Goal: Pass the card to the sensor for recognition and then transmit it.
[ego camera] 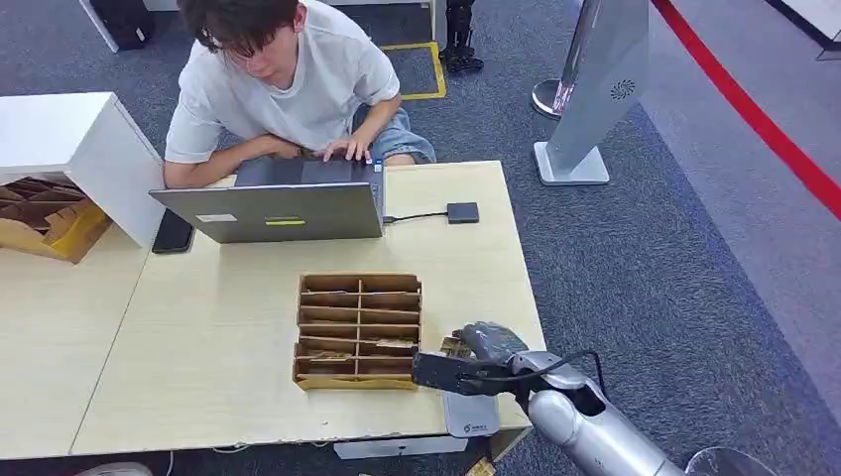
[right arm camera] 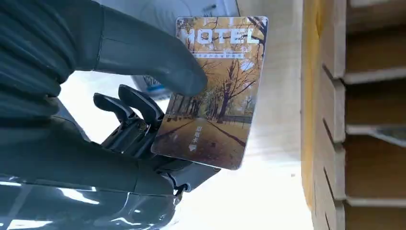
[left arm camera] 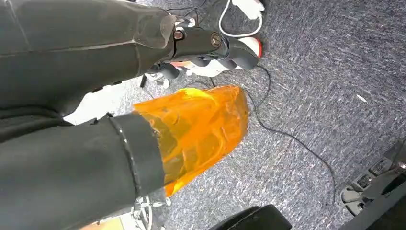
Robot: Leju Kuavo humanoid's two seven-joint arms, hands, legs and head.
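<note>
card: [right arm camera: 215, 91] a hotel key card, held at the table's near edge, close to its near right corner
grip: right hand [ego camera: 474, 362] pinches it, thumb [right arm camera: 153, 57] on the printed face, dark fingers behind
sensor: [ego camera: 469, 413] grey pad on the table [ego camera: 198, 347] just under the hand
relation: card above the pad, long axis lying across the hand
box: [ego camera: 358, 330] just left of the hand
left hand: [left arm camera: 210, 48] hangs over carpet, fingers curled on nothing
</note>
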